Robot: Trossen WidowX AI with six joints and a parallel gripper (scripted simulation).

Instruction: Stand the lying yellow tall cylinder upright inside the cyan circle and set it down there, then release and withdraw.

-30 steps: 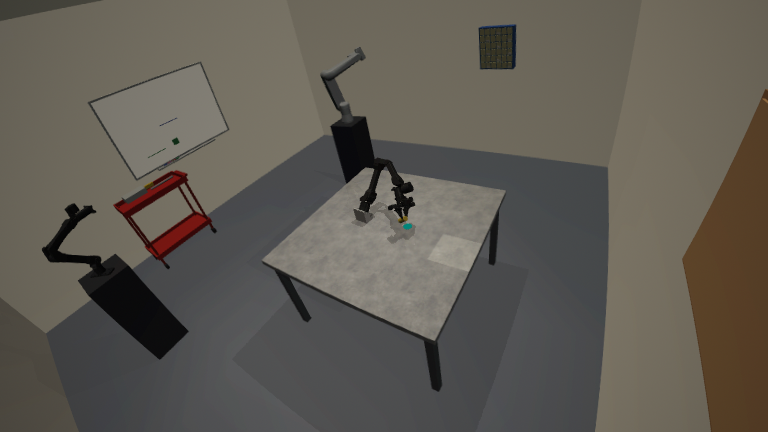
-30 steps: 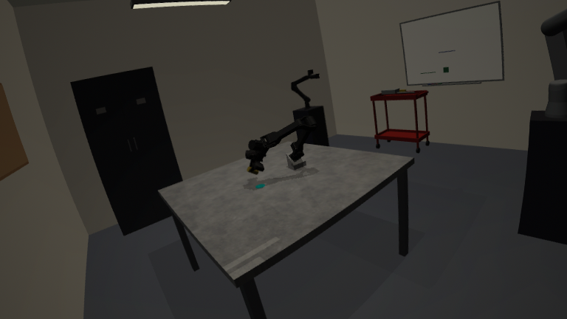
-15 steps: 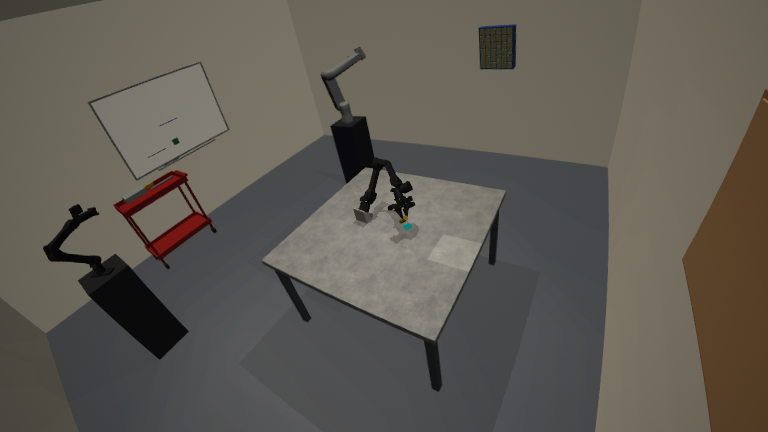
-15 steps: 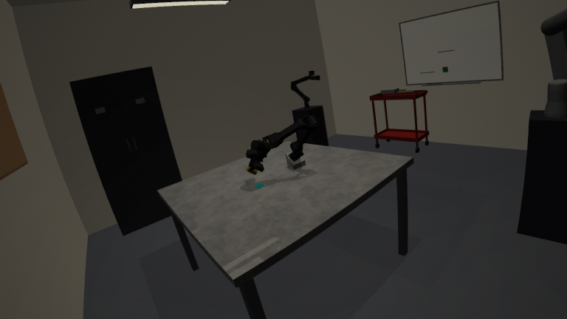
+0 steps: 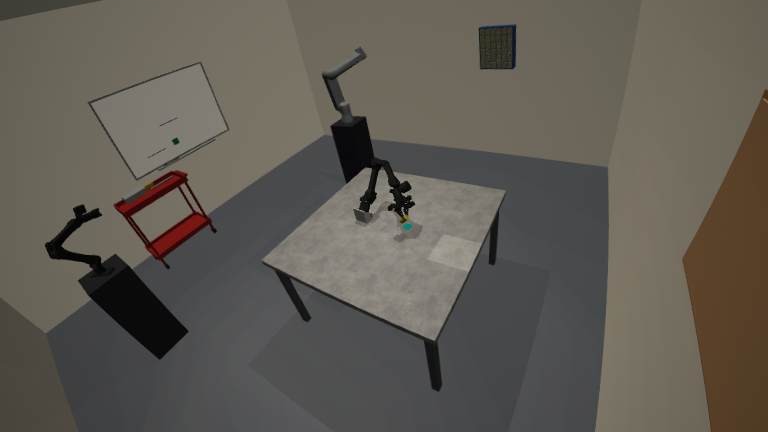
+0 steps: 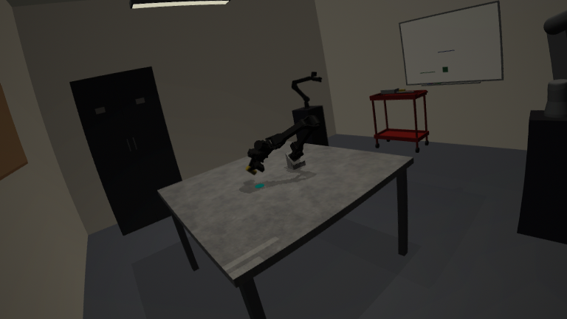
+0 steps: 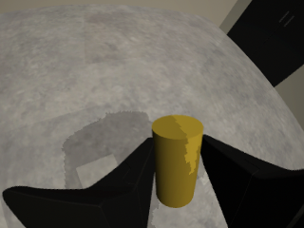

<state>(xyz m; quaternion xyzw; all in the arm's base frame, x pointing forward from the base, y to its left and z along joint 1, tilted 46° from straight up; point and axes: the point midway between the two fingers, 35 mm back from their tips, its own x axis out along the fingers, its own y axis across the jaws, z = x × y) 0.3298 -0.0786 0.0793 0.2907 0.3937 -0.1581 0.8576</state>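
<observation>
The yellow tall cylinder (image 5: 403, 218) (image 6: 252, 171) (image 7: 176, 166) is held above the table, tilted in the exterior view. My gripper (image 5: 403, 215) (image 6: 254, 169) (image 7: 177, 142) is shut on it, one black finger on each side in the wrist view. The cyan circle (image 5: 407, 226) (image 6: 259, 186) is flat on the table, below the gripper and close to it in the top and exterior views. The circle does not show in the wrist view.
The table (image 5: 362, 268) (image 6: 334, 190) bears the arm's base (image 5: 362, 215) (image 6: 294, 162). A pale square patch (image 5: 454, 252) lies near the table's edge in the top view. Two other arms stand on black pedestals, and a red cart (image 5: 152, 192) (image 6: 399, 96) stands away from the table.
</observation>
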